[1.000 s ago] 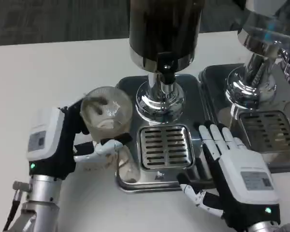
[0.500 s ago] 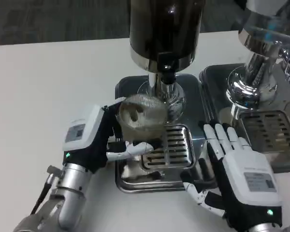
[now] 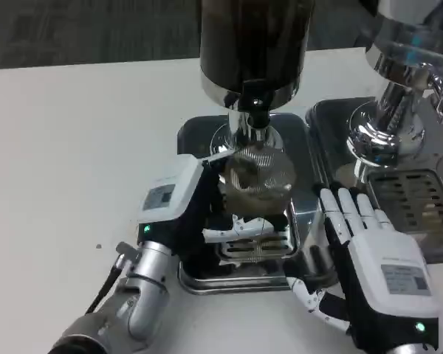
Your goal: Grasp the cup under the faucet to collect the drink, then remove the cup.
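The left hand [image 3: 199, 214] sits near the middle of the head view, its white back turned up and to the left, black palm facing right. Its fingers [image 3: 240, 227] curl around the clear cup [image 3: 256, 177], holding it upright. The silver left forearm [image 3: 144, 291] runs down and to the left toward the lower edge of the frame. The right hand [image 3: 373, 262] lies at the lower right, white back up, fingers stretched forward and slightly apart, thumb out to the left, holding nothing.
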`<state>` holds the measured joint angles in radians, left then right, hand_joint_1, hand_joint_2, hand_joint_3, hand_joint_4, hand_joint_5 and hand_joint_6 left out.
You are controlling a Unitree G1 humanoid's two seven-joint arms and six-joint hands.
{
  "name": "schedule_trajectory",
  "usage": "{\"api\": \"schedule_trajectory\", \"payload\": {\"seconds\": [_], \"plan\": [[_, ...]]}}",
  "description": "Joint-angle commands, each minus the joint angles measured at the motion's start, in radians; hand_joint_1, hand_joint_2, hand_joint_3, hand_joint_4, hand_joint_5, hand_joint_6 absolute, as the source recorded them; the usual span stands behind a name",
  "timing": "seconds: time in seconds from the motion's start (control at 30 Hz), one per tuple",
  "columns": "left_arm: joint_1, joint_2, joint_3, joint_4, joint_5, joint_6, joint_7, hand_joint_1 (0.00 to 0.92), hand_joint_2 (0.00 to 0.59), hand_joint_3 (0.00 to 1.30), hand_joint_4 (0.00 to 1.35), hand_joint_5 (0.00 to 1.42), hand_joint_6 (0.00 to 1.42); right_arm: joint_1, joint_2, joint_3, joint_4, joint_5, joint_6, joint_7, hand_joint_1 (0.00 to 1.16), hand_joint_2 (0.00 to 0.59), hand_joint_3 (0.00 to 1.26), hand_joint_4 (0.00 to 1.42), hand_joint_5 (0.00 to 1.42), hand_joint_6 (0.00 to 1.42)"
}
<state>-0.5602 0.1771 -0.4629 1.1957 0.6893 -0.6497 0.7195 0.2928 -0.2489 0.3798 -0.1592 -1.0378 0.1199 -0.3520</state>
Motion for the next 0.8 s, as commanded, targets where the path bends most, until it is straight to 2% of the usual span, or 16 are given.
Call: {"api": "schedule_trajectory", "payload": {"seconds": [0.03,0.2,0.33,0.47,0.63,0.8], "plan": [[-0.013,-0.018,-0.042,0.023,0.041,0.058,0.035,0.52,0.065,0.71,0.84,0.99,1.06,0.01,-0.002,-0.004,-0.014,-0.005,0.007,-0.01,0.44,0.361,0.03,0.0,0.0,0.07],[-0.016,-0.027,-0.054,0.029,0.038,0.079,0.042,0.518,0.057,0.71,0.82,0.98,1.05,0.018,-0.001,-0.004,-0.022,-0.005,0.013,-0.008,0.45,0.363,0.03,0.0,0.0,0.07],[-0.009,-0.03,-0.05,0.033,0.028,0.084,0.043,0.52,0.064,0.64,0.78,0.9,0.95,0.023,-0.001,-0.003,-0.025,-0.006,0.016,-0.01,0.46,0.363,0.03,0.0,0.0,0.07],[-0.006,-0.033,-0.051,0.031,0.026,0.086,0.041,0.477,0.073,0.5,0.65,0.83,0.86,0.024,0.0,-0.006,-0.028,-0.005,0.016,-0.009,0.46,0.364,0.03,0.0,0.0,0.08],[-0.001,-0.029,-0.048,0.031,0.022,0.091,0.036,0.395,0.067,0.4,0.55,0.79,0.79,0.027,0.001,-0.008,-0.027,0.001,0.015,-0.009,0.46,0.365,0.03,0.0,0.0,0.08],[0.0,-0.026,-0.051,0.024,0.029,0.091,0.055,0.324,0.054,0.26,0.36,0.66,0.65,0.028,0.0,-0.01,-0.026,0.005,0.011,-0.008,0.45,0.365,0.03,0.0,0.0,0.08]]}}
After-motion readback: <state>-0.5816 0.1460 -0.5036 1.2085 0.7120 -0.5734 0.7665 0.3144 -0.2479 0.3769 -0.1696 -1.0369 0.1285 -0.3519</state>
